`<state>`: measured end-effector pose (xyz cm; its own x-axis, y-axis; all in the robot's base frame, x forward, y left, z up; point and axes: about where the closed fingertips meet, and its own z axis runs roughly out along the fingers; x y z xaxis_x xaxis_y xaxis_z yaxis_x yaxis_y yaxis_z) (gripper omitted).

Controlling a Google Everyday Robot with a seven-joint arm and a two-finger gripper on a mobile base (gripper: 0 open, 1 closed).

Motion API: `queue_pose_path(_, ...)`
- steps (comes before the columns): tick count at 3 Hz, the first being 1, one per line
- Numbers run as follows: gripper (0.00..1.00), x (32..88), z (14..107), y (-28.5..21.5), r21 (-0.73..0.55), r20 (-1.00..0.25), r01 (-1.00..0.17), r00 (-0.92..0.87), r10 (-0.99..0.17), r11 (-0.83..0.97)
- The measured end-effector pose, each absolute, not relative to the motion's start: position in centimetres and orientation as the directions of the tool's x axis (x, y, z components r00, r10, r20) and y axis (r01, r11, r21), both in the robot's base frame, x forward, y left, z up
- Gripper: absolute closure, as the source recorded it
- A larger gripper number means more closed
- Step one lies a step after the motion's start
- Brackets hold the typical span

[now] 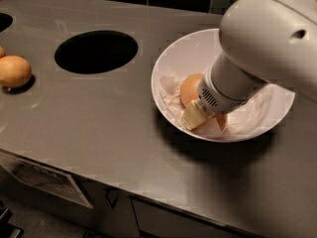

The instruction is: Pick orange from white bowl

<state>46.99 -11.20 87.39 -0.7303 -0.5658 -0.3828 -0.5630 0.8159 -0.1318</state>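
Note:
The white bowl stands on the right of the counter, lined with crumpled white paper. My gripper reaches down into it from the upper right, low over the paper. A sliver of deep reddish-orange skin, the orange, shows right under the gripper; the rest is hidden by the wrist. A paler yellowish-orange fruit lies in the bowl just left of the gripper, touching or nearly touching it.
A dark round hole is cut in the grey counter left of the bowl. A dull yellow-tan fruit lies at the far left edge. Dark tiles run along the back. The counter's front edge is close below the bowl.

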Motion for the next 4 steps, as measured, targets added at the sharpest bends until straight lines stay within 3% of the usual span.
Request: queue_pose_path(4,0.32,46.5,85.7,-12.7,-0.065,-0.380,-0.532,-0.769,-0.513,0.845)
